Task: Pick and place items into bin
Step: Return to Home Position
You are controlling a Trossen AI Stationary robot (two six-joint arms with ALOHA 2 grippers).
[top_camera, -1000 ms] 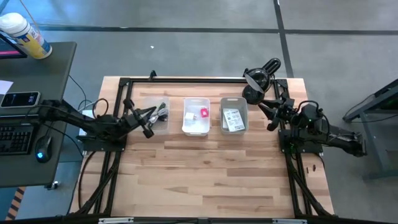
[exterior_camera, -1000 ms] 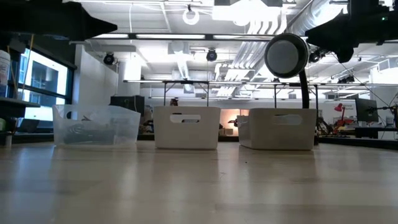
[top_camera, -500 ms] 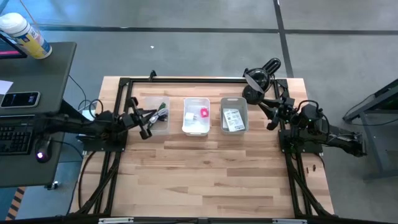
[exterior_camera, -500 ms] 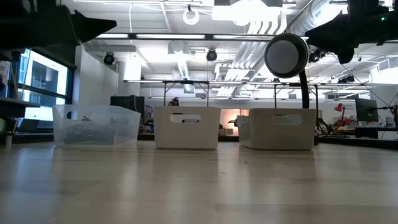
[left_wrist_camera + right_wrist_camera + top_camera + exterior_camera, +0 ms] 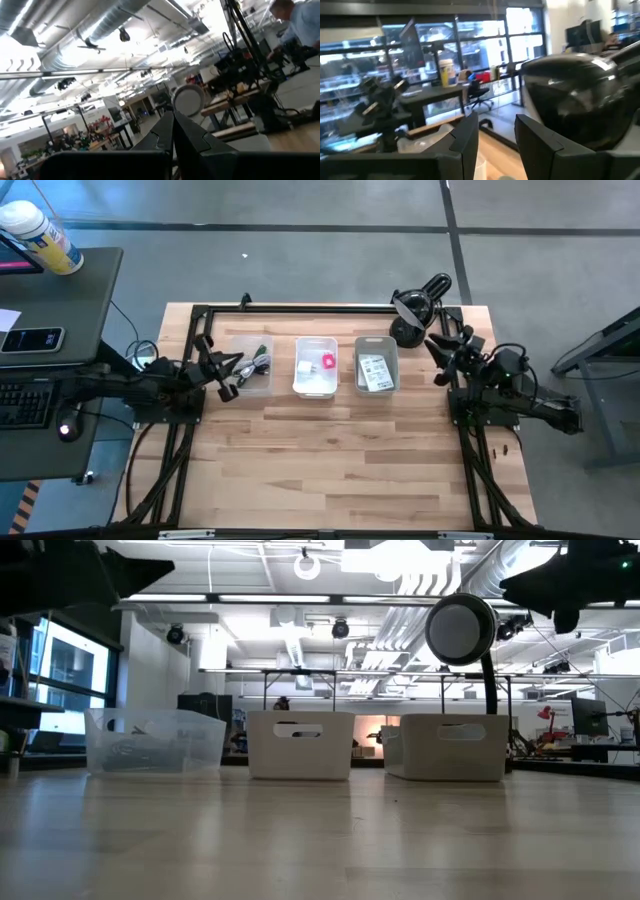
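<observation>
Printed cards [image 5: 374,372] in gray bin [image 5: 377,340], print unreadable; left gripper [image 5: 228,372] closed beside clear bin [image 5: 250,340], right gripper [image 5: 441,352] parted near lamp [image 5: 408,330].

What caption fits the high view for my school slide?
Three bins in a row on the table, left gripper and right gripper flanking them.

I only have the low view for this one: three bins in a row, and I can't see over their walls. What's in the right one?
Observer: From above, the gray bin holds white printed cards.
Operator: And the middle one?
Observer: The white bin holds a pink piece and a white cube.
Operator: Is either hand carrying anything?
Observer: No. In the wrist views, the left hand is shut on nothing and the right hand is open and empty.
</observation>
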